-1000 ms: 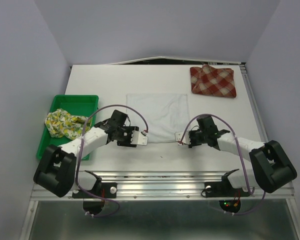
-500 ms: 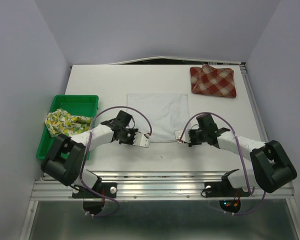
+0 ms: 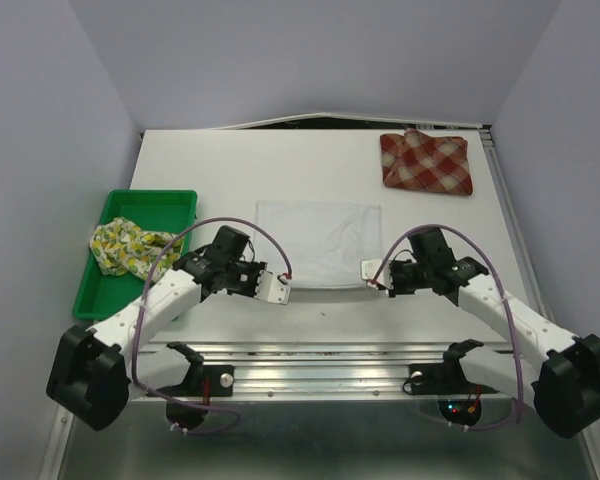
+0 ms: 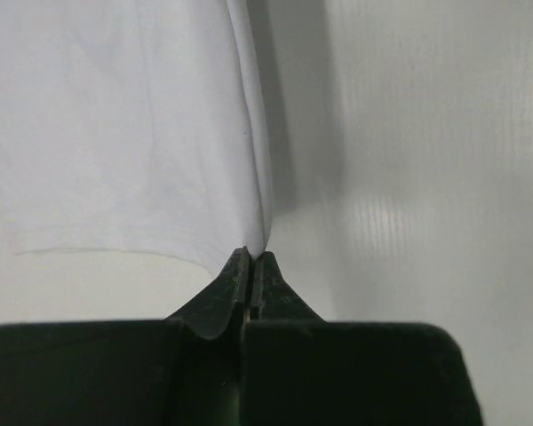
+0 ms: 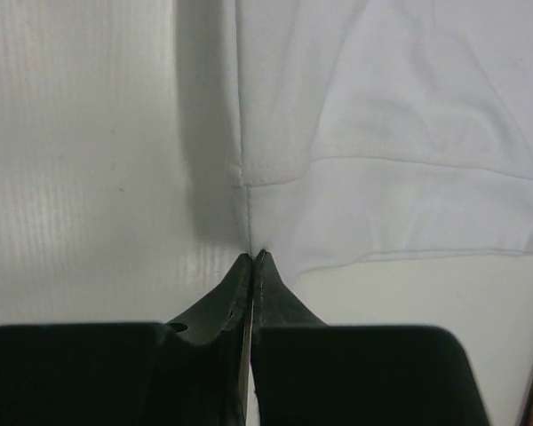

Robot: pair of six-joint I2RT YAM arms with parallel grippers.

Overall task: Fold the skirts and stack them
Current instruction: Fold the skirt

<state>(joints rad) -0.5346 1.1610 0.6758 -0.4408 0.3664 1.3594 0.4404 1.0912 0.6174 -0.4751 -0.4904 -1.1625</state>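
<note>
Locate the plain white cloth skirt (image 3: 318,243): it is at the centre of the white table (image 3: 230,160), its near edge lifted by both grippers, between the two arms.

Check the left gripper (image 3: 278,290). In the left wrist view, the left gripper (image 4: 251,266) is clenched, and its jaws meet on the near left corner of the plain white cloth skirt (image 4: 115,133). The cloth edge rises in a thin fold out of the jaws.

Check the right gripper (image 3: 368,270). In the right wrist view, the right gripper (image 5: 251,264) is likewise clenched, pinching the near right corner of the plain white cloth skirt (image 5: 382,115) at its hem.

Note the red-and-cream plaid cloth skirt (image 3: 427,162), which lies folded at the far right of the table, well apart from both grippers.

Note the white cloth skirt with yellow-green fruit print (image 3: 125,247), which lies crumpled in the green plastic tray (image 3: 150,197) at the left edge of the table.
</note>
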